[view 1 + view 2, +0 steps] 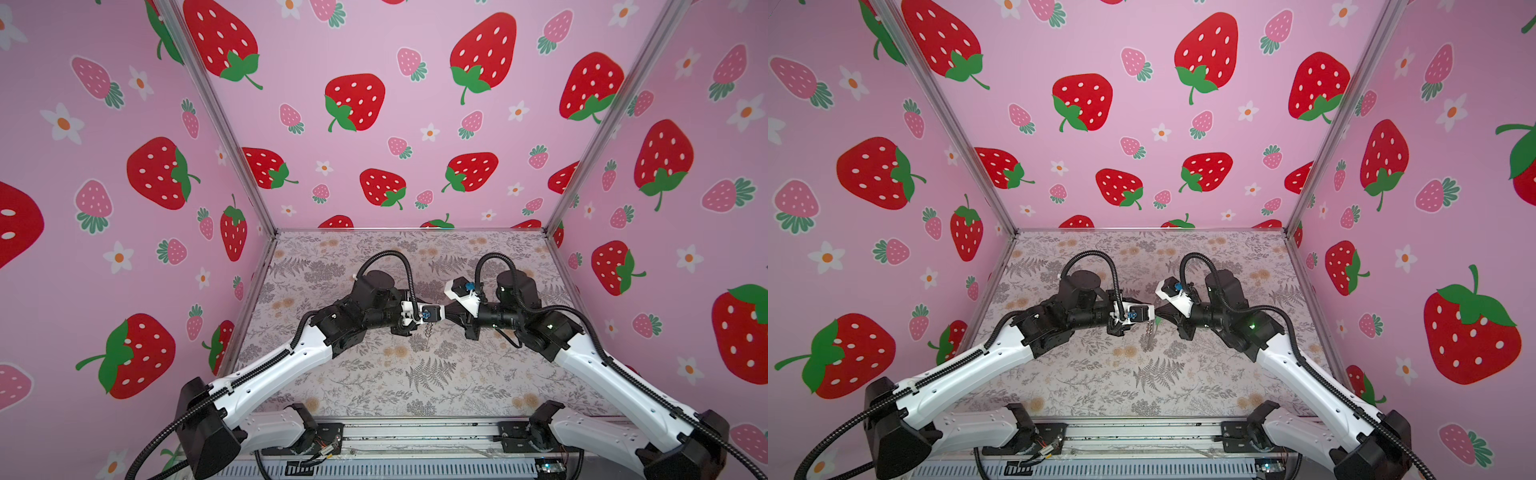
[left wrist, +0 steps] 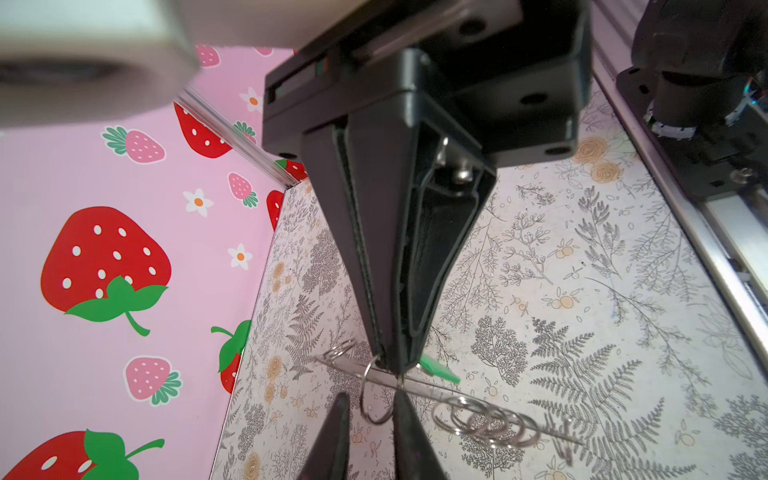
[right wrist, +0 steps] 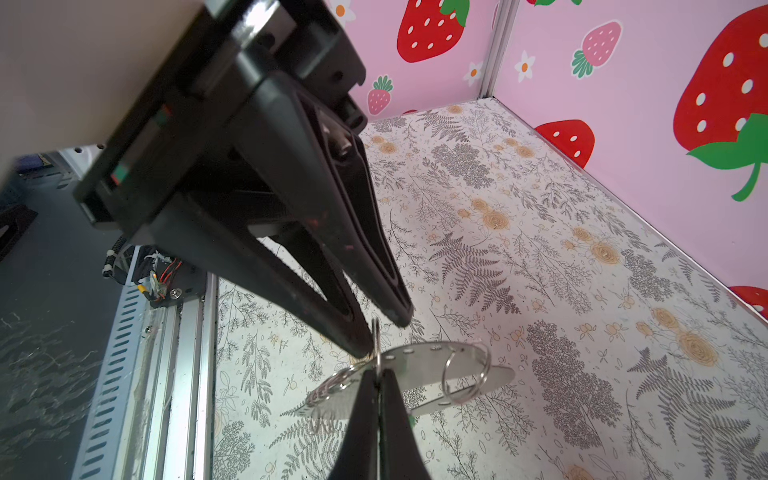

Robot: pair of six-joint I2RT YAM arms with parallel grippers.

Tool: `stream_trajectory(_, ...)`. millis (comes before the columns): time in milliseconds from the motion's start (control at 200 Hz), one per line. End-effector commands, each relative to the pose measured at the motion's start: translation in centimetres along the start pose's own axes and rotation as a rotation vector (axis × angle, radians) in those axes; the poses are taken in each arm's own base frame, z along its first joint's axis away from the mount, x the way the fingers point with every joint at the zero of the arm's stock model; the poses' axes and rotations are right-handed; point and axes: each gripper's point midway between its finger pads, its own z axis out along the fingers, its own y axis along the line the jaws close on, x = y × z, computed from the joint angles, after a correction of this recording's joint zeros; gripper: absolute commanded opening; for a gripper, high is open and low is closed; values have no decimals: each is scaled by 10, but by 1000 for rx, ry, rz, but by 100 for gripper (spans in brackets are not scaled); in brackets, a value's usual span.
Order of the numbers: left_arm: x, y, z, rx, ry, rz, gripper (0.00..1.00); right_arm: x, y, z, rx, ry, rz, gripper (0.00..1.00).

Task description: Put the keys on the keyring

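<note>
The left arm [image 1: 266, 374] extends over the fern-printed tabletop [image 1: 415, 390] to the middle of the cell. The left gripper [image 2: 372, 391] has its jaws apart, with a metal ring [image 2: 376, 421] in the gap between them. I cannot tell whether either finger touches it.

Just past those tips the keyring strap [image 3: 419, 370] is up in the air, clear of the tabletop. It is a flat grey curved band with small holes along its edge. Several more rings [image 2: 482, 419] are bunched together on it. In both top views it shows only as a thin line hanging below the point where the two grippers meet.

The right gripper [image 3: 377, 374] has its jaws pressed together on a metal ring. The green key tag [image 2: 440, 369] pokes out just beside those tips, also off the table. Whether it is pinched too is hidden. The right arm [image 1: 615, 386] stretches back to the right.
</note>
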Motion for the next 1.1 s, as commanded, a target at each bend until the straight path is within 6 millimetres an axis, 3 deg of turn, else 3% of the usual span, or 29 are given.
stream_trajectory(0, -16, 17, -5, -39, -22, 27, 21, -12, 5, -4, -30, -33, -29, 0)
stream_trajectory(400, -8, 13, 5, 3, 16, -21, 12, -18, 3, -4, -24, -44, -43, 0)
stream_trajectory(505, -7, 12, 6, 15, 28, -31, 7, -18, 3, -5, -17, -45, -51, 0)
stream_trajectory(550, -7, 12, 6, 16, 26, -31, 0, -18, 2, -5, -15, -45, -53, 0)
stream_trajectory(740, -11, 9, 4, 44, -5, -79, 0, -19, -3, -8, 31, -47, -80, 0)
stream_trajectory(880, -14, 20, -4, 42, -84, -206, 0, -24, -16, -21, 150, -59, -132, 27)
stream_trajectory(1091, -18, 42, -18, 13, -250, -387, 0, -19, -18, -25, 200, -113, -103, 40)
